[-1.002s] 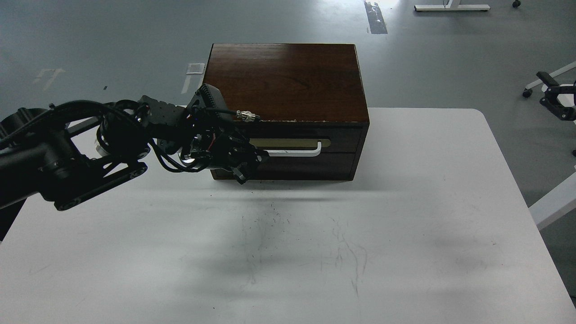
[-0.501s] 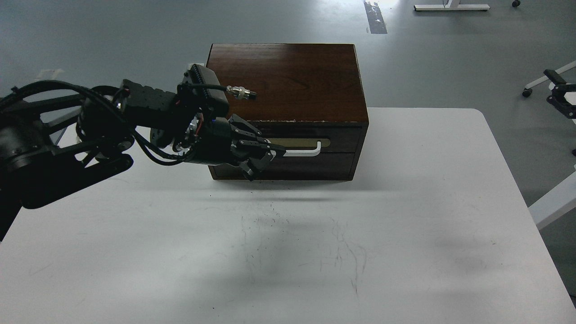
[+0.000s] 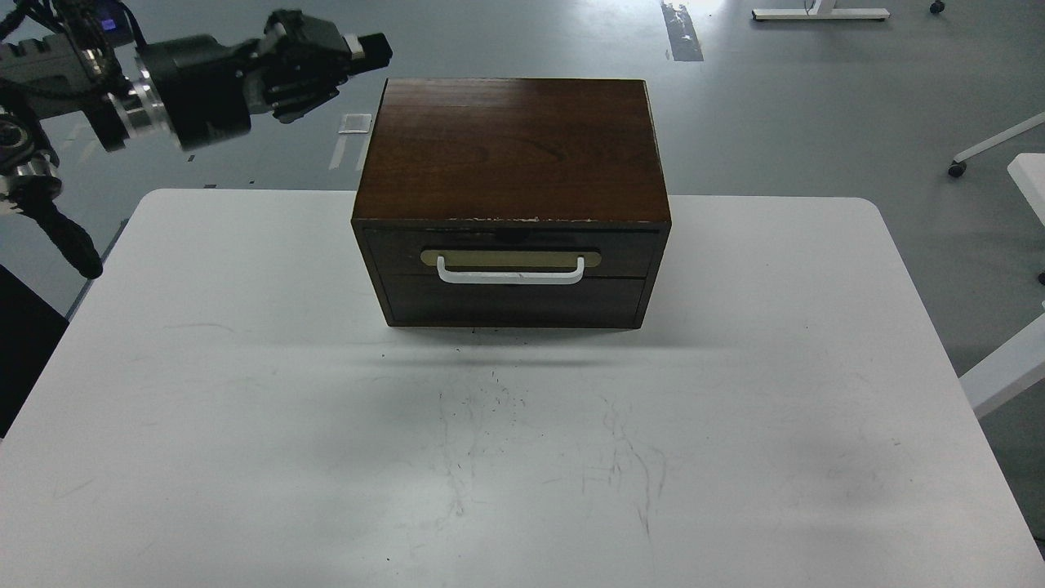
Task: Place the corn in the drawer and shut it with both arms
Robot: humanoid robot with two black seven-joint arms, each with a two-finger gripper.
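The dark brown wooden box (image 3: 506, 147) stands at the back middle of the white table (image 3: 245, 425). Its drawer (image 3: 629, 253) sits flush with the box front, shut, with the white bar handle (image 3: 510, 276) on a beige oval plate and a chipped top edge. The corn is out of view. My left gripper (image 3: 359, 51) is raised high above the table's back left corner, left of the box's far top edge and apart from it. Its dark fingers overlap, so I cannot tell whether they are open. It holds nothing that I can see. My right arm is out of view.
The table surface carries only faint scuff marks in front of the box. Grey floor lies beyond, with a white desk leg (image 3: 816, 12) at the top right and white furniture (image 3: 1012, 351) past the table's right edge.
My left arm has pulled away from the drawer handle and swung up and back to the upper left. The whole drawer front and handle now show.
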